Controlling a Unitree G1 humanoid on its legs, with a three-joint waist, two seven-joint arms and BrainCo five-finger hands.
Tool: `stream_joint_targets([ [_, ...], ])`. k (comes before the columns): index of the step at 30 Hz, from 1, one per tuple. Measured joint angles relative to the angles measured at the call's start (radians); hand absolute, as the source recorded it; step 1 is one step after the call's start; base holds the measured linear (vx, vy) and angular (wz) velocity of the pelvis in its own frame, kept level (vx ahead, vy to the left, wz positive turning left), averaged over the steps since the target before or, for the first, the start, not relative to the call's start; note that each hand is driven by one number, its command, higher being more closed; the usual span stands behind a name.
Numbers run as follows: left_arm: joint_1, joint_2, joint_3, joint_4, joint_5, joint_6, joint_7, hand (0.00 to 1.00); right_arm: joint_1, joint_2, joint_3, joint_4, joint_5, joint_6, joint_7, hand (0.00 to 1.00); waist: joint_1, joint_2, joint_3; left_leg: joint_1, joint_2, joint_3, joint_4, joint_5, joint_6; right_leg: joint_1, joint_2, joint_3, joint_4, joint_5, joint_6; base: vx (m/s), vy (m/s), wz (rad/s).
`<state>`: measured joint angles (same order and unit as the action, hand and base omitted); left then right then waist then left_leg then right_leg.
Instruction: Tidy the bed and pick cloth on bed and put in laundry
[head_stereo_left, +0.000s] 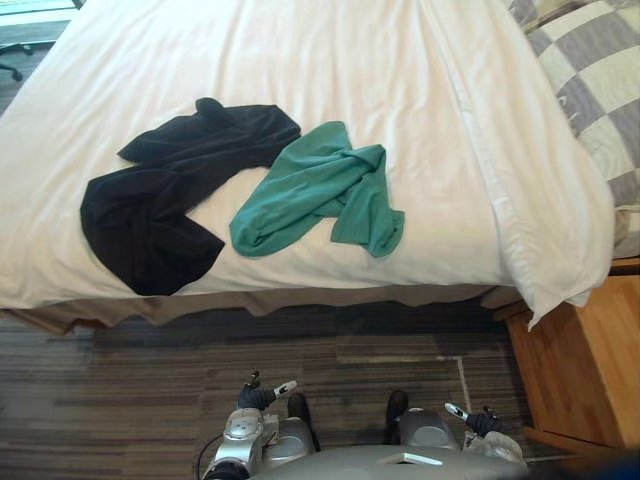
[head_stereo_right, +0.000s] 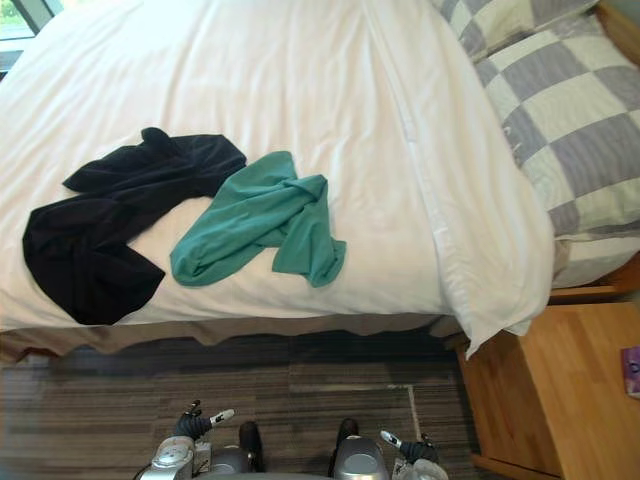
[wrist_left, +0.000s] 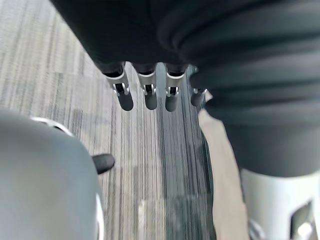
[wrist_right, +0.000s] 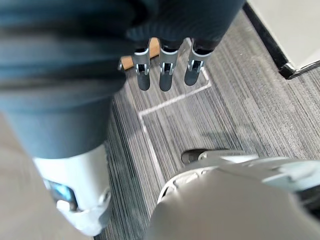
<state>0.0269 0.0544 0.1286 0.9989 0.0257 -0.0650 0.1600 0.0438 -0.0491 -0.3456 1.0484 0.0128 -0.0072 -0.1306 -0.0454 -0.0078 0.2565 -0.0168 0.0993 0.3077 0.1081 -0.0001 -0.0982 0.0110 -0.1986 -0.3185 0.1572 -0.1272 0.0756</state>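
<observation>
A black cloth (head_stereo_left: 165, 195) lies crumpled on the white bed (head_stereo_left: 340, 70) near its front edge, at the left. Beside it on the right lies a teal cloth (head_stereo_left: 318, 190), touching the black one at its upper corner. Both hands hang low in front of the bed, far from the cloths. My left hand (wrist_left: 145, 92) points at the floor with straight fingers and holds nothing. My right hand (wrist_right: 165, 70) likewise hangs over the floor with straight, empty fingers. In the eye views the left hand (head_stereo_left: 262, 393) and right hand (head_stereo_left: 472, 418) sit at the bottom edge.
Checked grey-and-cream pillows (head_stereo_right: 570, 130) lie at the bed's right end. A wooden nightstand (head_stereo_left: 585, 365) stands at the right, by the bed's corner. Striped grey carpet (head_stereo_left: 380, 345) runs between me and the bed. The white duvet's corner (head_stereo_left: 540, 290) hangs over the bed's edge.
</observation>
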Motion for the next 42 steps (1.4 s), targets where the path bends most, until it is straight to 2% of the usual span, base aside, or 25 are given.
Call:
stream_joint_targets([
  [3, 0.005, -0.012, 0.053, 0.002, -0.015, -0.005, -0.002, 0.00, -0.001, 0.005, -0.029, -0.005, -0.037, 0.001, 0.002, 0.00, 0.004, 0.003, 0.001, -0.002, 0.016, 0.090, 0.011, -0.057, 0.042, 0.000, -0.023, -0.014, 0.003, 0.001, 0.004, -0.04, 0.122, 0.09],
  [4, 0.006, -0.014, 0.086, 0.002, -0.015, -0.005, -0.002, 0.00, -0.001, 0.009, -0.041, -0.011, -0.037, 0.001, 0.003, 0.00, 0.001, -0.004, 0.005, -0.012, 0.045, 0.147, 0.072, -0.092, 0.038, -0.001, -0.047, -0.013, 0.015, 0.001, 0.009, 0.00, 0.163, 0.05],
  [5, 0.008, -0.014, 0.111, 0.004, -0.016, -0.004, -0.002, 0.00, -0.001, 0.004, -0.045, -0.010, -0.037, 0.001, 0.003, 0.00, -0.010, -0.009, 0.007, -0.035, 0.081, 0.147, 0.137, -0.110, 0.036, -0.002, -0.077, -0.012, 0.026, 0.002, 0.025, 0.00, 0.239, 0.08],
  [7, 0.009, -0.013, 0.129, 0.004, -0.016, -0.003, -0.002, 0.00, 0.006, -0.002, -0.053, -0.009, -0.037, 0.002, 0.003, 0.00, -0.021, -0.011, 0.008, -0.056, 0.132, 0.127, 0.193, -0.116, 0.032, -0.004, -0.111, -0.007, 0.032, 0.004, 0.052, 0.00, 0.257, 0.09],
  [8, 0.010, -0.013, 0.141, 0.004, -0.016, -0.004, -0.001, 0.00, 0.024, -0.009, -0.054, -0.006, -0.037, 0.002, 0.004, 0.00, -0.021, -0.004, 0.004, -0.074, 0.188, 0.048, 0.210, -0.111, 0.024, -0.007, -0.146, 0.004, 0.031, 0.015, 0.089, 0.03, 0.326, 0.02],
  [10, 0.018, -0.014, 0.149, 0.004, -0.016, -0.003, -0.001, 0.00, 0.037, -0.011, -0.054, 0.000, -0.036, 0.002, 0.005, 0.00, -0.020, 0.014, -0.006, -0.075, 0.220, -0.037, 0.187, -0.084, 0.015, -0.009, -0.165, 0.016, 0.029, 0.023, 0.135, 0.05, 0.475, -0.10],
  [11, 0.033, -0.014, 0.152, 0.005, -0.015, -0.001, 0.000, 0.00, 0.036, -0.020, -0.056, 0.004, -0.036, 0.001, 0.004, 0.00, -0.017, 0.037, -0.031, -0.064, 0.205, -0.128, 0.156, -0.124, -0.119, -0.029, -0.180, 0.050, 0.018, 0.037, 0.167, 0.08, 0.667, -0.07],
  [12, 0.031, 0.012, 0.151, 0.005, -0.015, 0.002, 0.002, 0.00, 0.025, 0.016, -0.052, 0.029, -0.035, -0.001, 0.004, 0.00, -0.023, -0.013, -0.043, -0.092, 0.149, -0.112, 0.183, -0.139, -0.102, -0.020, -0.207, 0.091, -0.030, 0.053, 0.181, 0.11, 0.604, 0.01],
  [13, 0.031, 0.023, 0.149, 0.005, -0.015, 0.003, 0.002, 0.00, 0.029, 0.022, -0.055, 0.034, -0.036, 0.000, 0.004, 0.00, -0.026, -0.024, -0.052, -0.101, 0.135, -0.112, 0.191, -0.145, -0.103, -0.018, -0.202, 0.095, -0.039, 0.061, 0.180, 0.16, 0.333, 0.14],
  [14, 0.025, 0.043, 0.143, 0.005, -0.014, 0.008, 0.001, 0.00, 0.033, 0.031, -0.056, 0.053, -0.037, 0.003, 0.012, 0.00, -0.016, -0.053, -0.069, -0.123, 0.108, -0.113, 0.236, -0.177, -0.092, -0.004, -0.208, 0.079, -0.081, 0.123, 0.168, 0.17, 0.252, 0.00],
  [15, 0.028, 0.050, 0.127, 0.010, -0.013, 0.012, 0.000, 0.00, 0.033, 0.037, -0.058, 0.049, -0.037, 0.003, 0.013, 0.00, -0.016, -0.054, -0.070, -0.138, 0.100, -0.115, 0.297, -0.217, -0.077, 0.006, -0.220, 0.086, -0.093, 0.186, 0.171, 0.14, 0.290, -0.07],
  [16, 0.028, 0.051, 0.115, 0.015, -0.013, 0.011, 0.000, 0.00, 0.032, 0.037, -0.060, 0.047, -0.037, 0.002, 0.013, 0.00, -0.017, -0.053, -0.071, -0.142, 0.097, -0.116, 0.313, -0.226, -0.074, 0.005, -0.224, 0.088, -0.088, 0.204, 0.171, 0.08, 0.447, -0.25],
  [17, 0.017, 0.055, 0.084, 0.016, -0.009, 0.012, 0.000, 0.00, 0.032, 0.035, -0.058, 0.045, -0.038, 0.003, 0.016, 0.00, -0.016, -0.048, -0.075, -0.140, 0.096, -0.094, 0.334, -0.261, -0.050, -0.037, -0.230, 0.103, -0.047, 0.271, 0.159, 0.03, 0.374, -0.51],
  [18, 0.010, 0.044, 0.063, 0.016, -0.005, 0.012, -0.002, 0.00, 0.017, 0.021, -0.046, 0.028, -0.038, 0.006, 0.014, 0.00, 0.001, -0.023, -0.075, -0.139, 0.093, -0.056, 0.322, -0.271, -0.036, -0.111, -0.241, 0.088, 0.012, 0.335, 0.065, 0.01, 0.377, -0.65],
  [19, 0.007, 0.038, 0.061, 0.015, -0.005, 0.012, -0.001, 0.00, 0.007, 0.013, -0.042, 0.027, -0.038, 0.008, 0.014, 0.00, 0.002, -0.022, -0.075, -0.132, 0.092, -0.038, 0.311, -0.267, -0.028, -0.135, -0.244, 0.065, 0.023, 0.361, 0.013, 0.00, 0.272, -0.86],
  [20, 0.010, 0.029, 0.041, 0.016, -0.005, 0.014, -0.001, 0.00, -0.014, -0.007, -0.009, 0.022, -0.038, 0.015, 0.014, 0.00, -0.003, 0.000, -0.063, -0.097, 0.094, 0.014, 0.256, -0.244, 0.008, -0.167, -0.238, -0.026, 0.054, 0.372, -0.064, 0.04, 0.331, -0.72],
  [21, 0.012, 0.032, 0.028, 0.015, -0.004, 0.015, -0.001, 0.00, -0.018, -0.010, 0.012, 0.007, -0.038, 0.016, 0.014, 0.00, -0.008, 0.004, -0.061, -0.060, 0.083, 0.027, 0.203, -0.224, 0.027, -0.163, -0.186, -0.070, 0.105, 0.277, -0.020, 0.05, 0.250, -0.63],
  [22, 0.011, 0.035, 0.029, 0.016, -0.004, 0.015, -0.001, 0.00, -0.018, -0.009, 0.017, 0.004, -0.038, 0.016, 0.014, 0.00, -0.011, 0.005, -0.060, -0.047, 0.082, 0.029, 0.183, -0.216, 0.030, -0.163, -0.150, -0.067, 0.118, 0.225, 0.001, 0.05, 0.208, -0.30],
  [23, 0.009, 0.045, 0.027, 0.016, -0.004, 0.016, -0.001, 0.00, -0.017, -0.006, 0.042, -0.009, -0.038, 0.015, 0.014, 0.00, -0.016, 0.008, -0.060, -0.021, 0.081, 0.032, 0.133, -0.193, 0.035, -0.155, -0.042, -0.018, 0.147, 0.097, 0.009, 0.01, 0.100, -0.05],
  [25, -0.015, 0.050, 0.003, 0.015, -0.004, 0.018, -0.002, 0.00, -0.009, 0.004, 0.068, -0.043, -0.038, 0.008, 0.015, 0.00, -0.025, 0.006, -0.059, -0.001, 0.052, 0.009, 0.057, -0.146, 0.041, -0.118, 0.106, 0.083, 0.098, -0.027, -0.004, 0.01, 0.071, 0.31],
  [27, -0.029, 0.031, -0.005, 0.015, -0.004, 0.019, -0.002, 0.00, -0.008, -0.002, 0.079, -0.047, -0.037, 0.003, 0.018, 0.00, -0.024, 0.013, -0.045, 0.023, 0.033, -0.005, 0.031, -0.131, 0.039, -0.071, 0.110, 0.074, 0.052, -0.024, -0.031, -0.01, 0.000, 0.36],
  [29, -0.026, -0.004, -0.010, 0.016, -0.002, 0.018, -0.003, 0.00, -0.009, -0.007, 0.079, -0.055, -0.037, -0.012, 0.019, 0.00, -0.023, 0.027, -0.038, 0.058, 0.016, -0.019, -0.025, -0.088, 0.038, -0.049, 0.098, 0.058, 0.052, -0.027, -0.034, -0.01, -0.014, 0.30],
  [33, -0.005, -0.007, -0.010, 0.015, 0.007, 0.018, -0.007, 0.00, -0.041, 0.015, 0.082, -0.046, -0.038, -0.011, 0.022, 0.00, -0.015, 0.011, -0.030, 0.088, 0.015, -0.016, -0.098, -0.043, 0.020, -0.050, 0.114, 0.059, 0.051, -0.030, -0.039, -0.04, -0.037, 0.06],
  [38, 0.002, -0.006, -0.009, 0.015, 0.006, 0.018, -0.008, 0.00, -0.049, 0.041, 0.087, -0.047, -0.036, -0.014, 0.021, 0.00, -0.009, 0.006, -0.031, 0.109, 0.011, -0.006, -0.170, -0.005, 0.016, -0.070, 0.118, 0.064, 0.057, -0.021, -0.039, -0.07, -0.019, -0.06],
  [42, 0.018, -0.011, 0.067, 0.015, -0.011, 0.018, -0.007, 0.00, -0.046, 0.042, 0.068, -0.035, -0.033, -0.014, 0.021, 0.00, 0.004, 0.005, -0.032, 0.122, 0.016, 0.012, -0.177, -0.003, 0.017, -0.040, 0.129, 0.081, -0.008, 0.015, -0.029, -0.03, 0.021, -0.12],
])
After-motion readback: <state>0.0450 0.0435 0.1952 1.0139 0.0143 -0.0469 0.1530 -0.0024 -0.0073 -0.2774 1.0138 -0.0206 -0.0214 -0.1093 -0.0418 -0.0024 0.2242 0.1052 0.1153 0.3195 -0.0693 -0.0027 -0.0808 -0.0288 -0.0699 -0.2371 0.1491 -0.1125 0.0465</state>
